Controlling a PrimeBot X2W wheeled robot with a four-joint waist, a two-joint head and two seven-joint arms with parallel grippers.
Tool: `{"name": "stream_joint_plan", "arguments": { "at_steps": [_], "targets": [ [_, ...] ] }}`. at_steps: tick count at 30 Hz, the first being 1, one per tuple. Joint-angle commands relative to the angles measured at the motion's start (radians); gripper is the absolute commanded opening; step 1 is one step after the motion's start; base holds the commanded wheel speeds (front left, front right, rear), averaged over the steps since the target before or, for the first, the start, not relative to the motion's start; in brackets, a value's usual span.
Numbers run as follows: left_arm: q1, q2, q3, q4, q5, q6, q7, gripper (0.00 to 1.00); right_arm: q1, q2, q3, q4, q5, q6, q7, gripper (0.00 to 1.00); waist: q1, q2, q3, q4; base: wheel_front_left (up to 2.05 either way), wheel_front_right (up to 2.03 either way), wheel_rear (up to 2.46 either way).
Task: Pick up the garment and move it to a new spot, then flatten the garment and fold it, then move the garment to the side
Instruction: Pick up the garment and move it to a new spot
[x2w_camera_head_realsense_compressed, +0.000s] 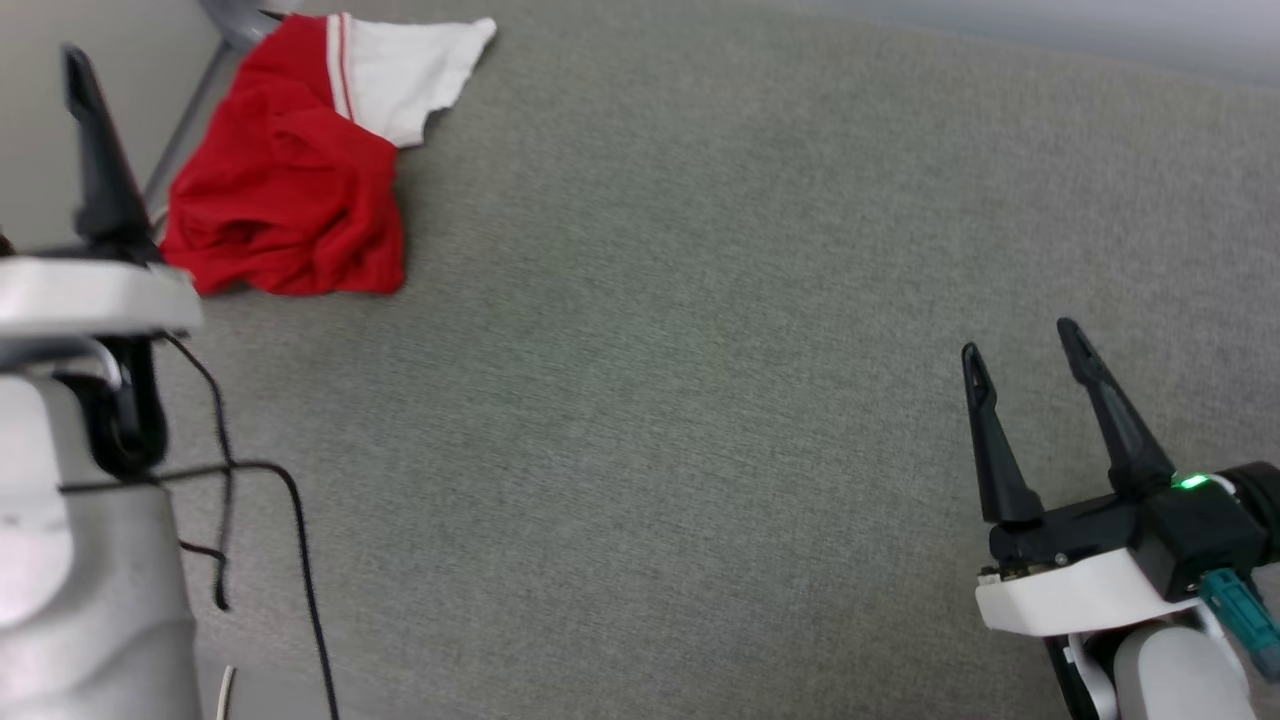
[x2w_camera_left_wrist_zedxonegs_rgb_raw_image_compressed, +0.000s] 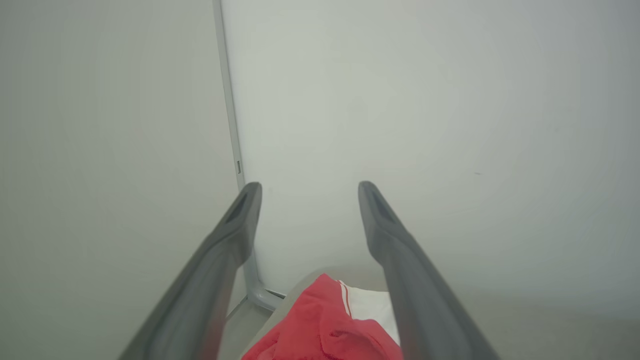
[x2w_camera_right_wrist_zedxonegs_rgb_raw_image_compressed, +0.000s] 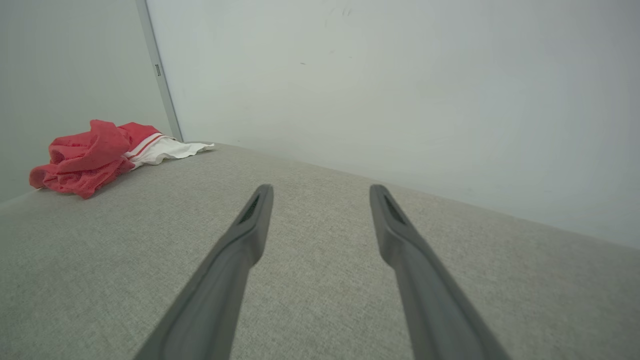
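Head view: one garment (x2w_camera_head_realsense_compressed: 285, 190), a crumpled red heap with one white sleeve spread out, lies at the far left corner of the grey fabric surface (x2w_camera_head_realsense_compressed: 700, 350). It sits just ahead of the left gripper (x2w_camera_left_wrist_zedxonegs_rgb_raw_image_compressed: 310, 192), below its fingertips, and well apart from the right gripper (x2w_camera_head_realsense_compressed: 1019, 340), ahead and far to its left. Both grippers are spread wide and empty. Bare surface runs from the right gripper to the garment. Two black cables (x2w_camera_head_realsense_compressed: 305, 550) hang behind the left fingers, by the wrist. A grey metal post (x2w_camera_left_wrist_zedxonegs_rgb_raw_image_compressed: 232, 125) and the wall (x2w_camera_right_wrist_zedxonegs_rgb_raw_image_compressed: 400, 75) stand close past the garment, with the surface edge right beside it. Count: one garment, two grippers.
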Motion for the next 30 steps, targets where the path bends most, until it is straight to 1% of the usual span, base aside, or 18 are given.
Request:
{"name": "stream_joint_plan", "arguments": {
  "at_steps": [1, 4, 8, 11, 16, 19, 20, 23, 24, 26, 30],
  "targets": [
    [-0.044, 0.02, -0.001, 0.025, -0.009, -0.009, -0.002, 1.0, -0.021, -0.009, -0.002, -0.015, -0.006, -0.001, -0.002, 1.0, -0.0002, 0.0, 0.047, -0.03, 0.0, 0.0, 0.0],
    [-0.117, 0.059, -0.011, 0.103, -0.038, -0.021, 0.006, 1.0, -0.033, -0.016, -0.002, -0.035, -0.015, -0.001, -0.002, 1.0, -0.0002, 0.0, 0.069, -0.037, 0.0, 0.0, 0.0],
    [-0.215, 0.127, -0.066, 0.207, -0.083, -0.031, 0.081, 1.0, -0.044, -0.022, -0.001, -0.057, -0.023, -0.001, -0.002, 1.0, -0.0002, 0.0, 0.092, -0.043, 0.0, 0.0, 0.0],
    [-0.279, 0.168, -0.145, 0.28, -0.142, -0.031, 0.217, 1.0, -0.049, -0.026, -0.002, -0.07, -0.028, -0.001, -0.003, 1.0, -0.0002, 0.0, 0.107, -0.044, 0.0, 0.0, 0.0],
    [-0.36, 0.243, -0.287, 0.374, -0.291, -0.031, 0.523, 1.0, -0.062, -0.033, -0.001, -0.084, -0.031, -0.001, -0.002, 1.0, -0.0002, 0.0, 0.133, -0.051, 0.0, 0.0, 0.0],
    [-0.391, 0.288, -0.351, 0.396, -0.369, -0.031, 0.676, 1.0, -0.072, -0.034, -0.002, -0.089, -0.031, -0.001, -0.002, 1.0, -0.0002, 0.0, 0.15, -0.06, 0.0, 0.0, 0.0],
    [-0.391, 0.288, -0.351, 0.396, -0.369, -0.031, 0.676, 1.0, -0.072, -0.034, -0.002, -0.089, -0.031, -0.001, -0.002, 1.0, -0.0002, 0.0, 0.15, -0.06, 0.0, 0.0, 0.0],
    [-0.4, 0.312, -0.411, 0.402, -0.454, -0.032, 0.814, 1.0, -0.081, -0.034, -0.002, -0.094, -0.033, -0.001, -0.002, 1.0, -0.0002, 0.0, 0.168, -0.07, 0.0, 0.0, 0.0],
    [-0.402, 0.328, -0.427, 0.4, -0.471, -0.032, 0.849, 1.0, -0.082, -0.034, -0.002, -0.095, -0.034, -0.001, -0.002, 1.0, -0.0002, 0.0, 0.174, -0.074, 0.0, 0.0, 0.0],
    [-0.405, 0.355, -0.463, 0.398, -0.483, -0.032, 0.891, 1.0, -0.087, -0.034, -0.004, -0.097, -0.035, -0.001, -0.002, 1.0, -0.0002, 0.0, 0.187, -0.08, 0.0, 0.0, 0.0],
    [-0.396, 0.373, -0.526, 0.425, -0.496, -0.032, 0.96, 1.0, -0.1, -0.036, -0.002, -0.104, -0.036, -0.001, -0.002, 1.0, -0.0002, 0.0, 0.213, -0.092, 0.0, 0.0, 0.0]
  ]
}}
